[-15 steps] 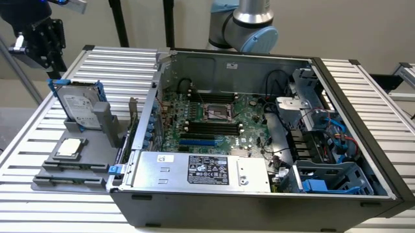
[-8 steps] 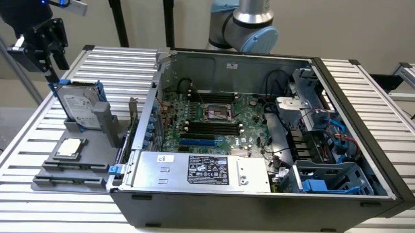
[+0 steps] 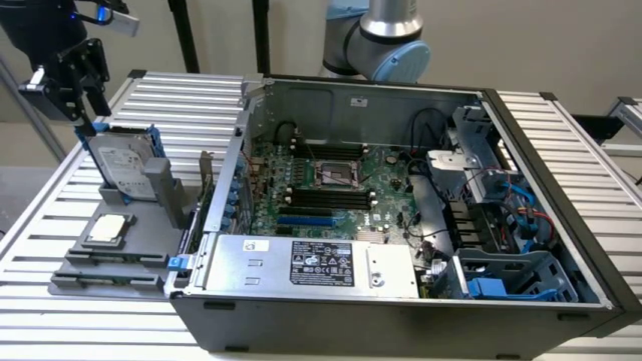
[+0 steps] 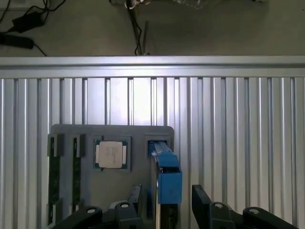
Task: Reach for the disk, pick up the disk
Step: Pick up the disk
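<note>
End effector [image 4: 167, 194], open and empty at lower centre, hangs over the upright disk [image 4: 167, 177], likely rigid, fragile, best pinched across flat faces.

You're in a robotics lab/workshop: alu-slat bench [image 3: 561, 150], arm [image 3: 386, 37], open PC case [image 3: 401, 323] w/ mobo [image 3: 331, 188] exposed, grey parts jig [image 4: 138, 136], cables [image 4: 24, 21] on bare floor [image 4: 214, 33].

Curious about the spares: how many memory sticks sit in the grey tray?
2: one stick next to the CPU chip, the other stick by the grey tray's edge.
</note>
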`<state>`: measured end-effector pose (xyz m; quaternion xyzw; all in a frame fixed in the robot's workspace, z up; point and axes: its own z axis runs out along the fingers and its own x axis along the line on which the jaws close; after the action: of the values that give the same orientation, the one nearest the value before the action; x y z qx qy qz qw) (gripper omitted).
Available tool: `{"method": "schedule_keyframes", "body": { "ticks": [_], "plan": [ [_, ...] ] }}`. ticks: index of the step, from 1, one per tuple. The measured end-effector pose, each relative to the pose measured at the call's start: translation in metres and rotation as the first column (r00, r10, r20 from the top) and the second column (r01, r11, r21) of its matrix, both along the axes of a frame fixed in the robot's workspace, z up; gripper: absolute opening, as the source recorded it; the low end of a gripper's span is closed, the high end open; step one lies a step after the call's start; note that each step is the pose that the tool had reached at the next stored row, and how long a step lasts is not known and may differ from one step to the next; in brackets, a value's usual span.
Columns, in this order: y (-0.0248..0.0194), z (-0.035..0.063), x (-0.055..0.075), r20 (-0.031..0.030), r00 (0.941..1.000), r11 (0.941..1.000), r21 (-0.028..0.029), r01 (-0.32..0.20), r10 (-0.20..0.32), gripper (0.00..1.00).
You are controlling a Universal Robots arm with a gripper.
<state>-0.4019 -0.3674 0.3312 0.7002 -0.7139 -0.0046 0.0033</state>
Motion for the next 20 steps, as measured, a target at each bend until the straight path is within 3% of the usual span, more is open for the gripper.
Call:
{"method": "schedule_keyframes", "body": {
  "ticks": [20],
  "plan": [
    [0.0000, -0.0301, -0.002, 0.0001, 0.9999, 0.9999, 0.0001, 0.011, -0.011, 0.54]
  ]
}}
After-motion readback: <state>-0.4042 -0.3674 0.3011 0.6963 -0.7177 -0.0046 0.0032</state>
